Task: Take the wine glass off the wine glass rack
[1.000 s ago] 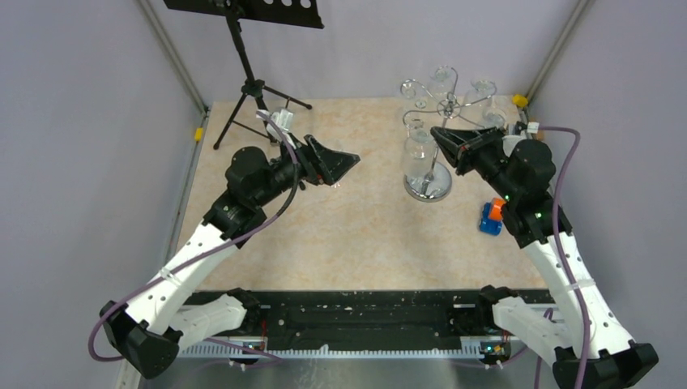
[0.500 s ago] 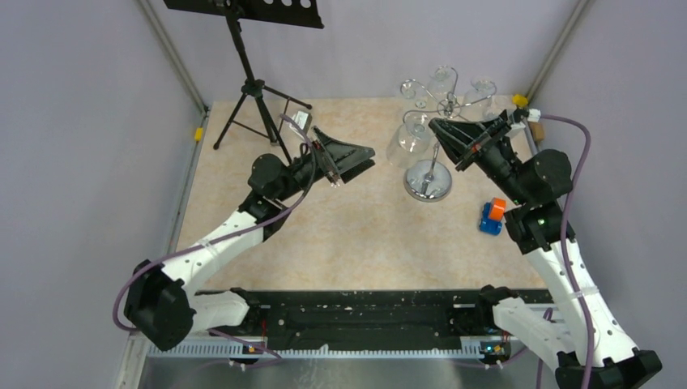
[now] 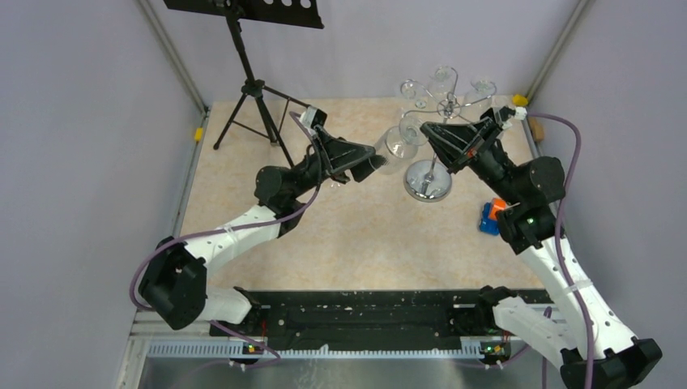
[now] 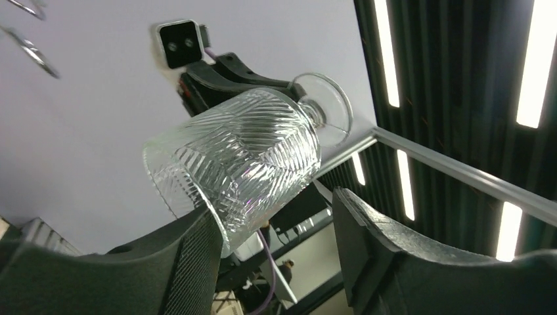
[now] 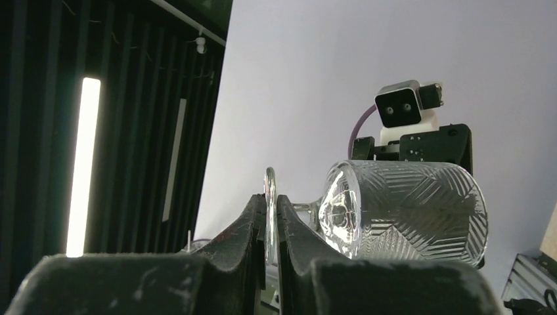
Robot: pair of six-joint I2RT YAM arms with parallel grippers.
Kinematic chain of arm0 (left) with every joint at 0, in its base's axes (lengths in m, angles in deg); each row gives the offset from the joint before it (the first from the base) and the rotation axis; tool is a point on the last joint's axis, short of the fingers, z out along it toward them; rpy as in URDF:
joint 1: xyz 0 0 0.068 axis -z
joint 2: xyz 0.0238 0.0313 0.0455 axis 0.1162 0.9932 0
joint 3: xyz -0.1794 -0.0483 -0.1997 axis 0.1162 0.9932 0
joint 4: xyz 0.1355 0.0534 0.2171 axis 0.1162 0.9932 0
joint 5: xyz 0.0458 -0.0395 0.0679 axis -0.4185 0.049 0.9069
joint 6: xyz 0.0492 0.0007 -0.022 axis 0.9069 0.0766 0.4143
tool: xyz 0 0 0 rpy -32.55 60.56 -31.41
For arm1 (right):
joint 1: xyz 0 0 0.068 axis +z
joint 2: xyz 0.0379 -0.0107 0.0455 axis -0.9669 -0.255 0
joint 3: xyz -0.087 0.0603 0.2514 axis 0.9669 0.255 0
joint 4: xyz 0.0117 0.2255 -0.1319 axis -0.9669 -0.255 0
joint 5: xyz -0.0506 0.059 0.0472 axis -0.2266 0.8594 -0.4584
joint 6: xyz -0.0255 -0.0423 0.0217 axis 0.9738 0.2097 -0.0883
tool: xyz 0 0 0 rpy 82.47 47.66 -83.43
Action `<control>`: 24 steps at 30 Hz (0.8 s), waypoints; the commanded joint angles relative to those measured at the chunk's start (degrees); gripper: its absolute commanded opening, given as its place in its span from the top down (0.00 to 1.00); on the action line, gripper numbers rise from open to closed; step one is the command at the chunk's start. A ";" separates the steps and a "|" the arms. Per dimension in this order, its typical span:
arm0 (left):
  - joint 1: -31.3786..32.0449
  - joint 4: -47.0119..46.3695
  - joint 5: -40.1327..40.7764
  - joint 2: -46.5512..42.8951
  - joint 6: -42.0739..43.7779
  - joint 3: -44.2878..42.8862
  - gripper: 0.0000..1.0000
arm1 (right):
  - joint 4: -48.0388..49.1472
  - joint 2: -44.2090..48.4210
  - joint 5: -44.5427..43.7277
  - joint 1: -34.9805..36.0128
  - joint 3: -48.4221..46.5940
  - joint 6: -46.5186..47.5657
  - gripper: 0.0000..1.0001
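The wine glass (image 3: 392, 145), clear with a ribbed bowl, lies sideways in the air to the left of the chrome wine glass rack (image 3: 428, 180). My right gripper (image 3: 427, 131) is shut on its round foot, as the right wrist view shows: the jaws (image 5: 271, 200) pinch the foot disc, and the bowl (image 5: 407, 210) points away. My left gripper (image 3: 369, 159) is open, with the bowl's rim between its fingers. In the left wrist view the bowl (image 4: 243, 157) sits above the open gripper (image 4: 272, 216), close to the left finger.
Three more glasses (image 3: 441, 79) hang from the rack's scroll arms at the back right. A black tripod music stand (image 3: 253, 81) stands at the back left. A small orange and blue object (image 3: 491, 215) lies on the table under my right arm.
My right gripper has drawn the glass left, away from the rack, and tipped it sideways. My left arm has reached right until its open fingers are around the bowl's rim.
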 commanded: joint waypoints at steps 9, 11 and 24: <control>2.32 -25.54 2.92 2.39 -9.56 -4.42 0.73 | 16.37 1.75 -3.27 1.40 6.01 -5.65 1.00; 2.51 -26.06 3.08 2.46 -9.76 -4.69 0.77 | 17.26 1.24 -3.01 1.61 6.01 -5.72 1.00; 2.52 -23.83 2.56 0.43 -5.34 -3.73 1.00 | 17.35 0.56 -2.74 1.99 5.96 -4.38 1.00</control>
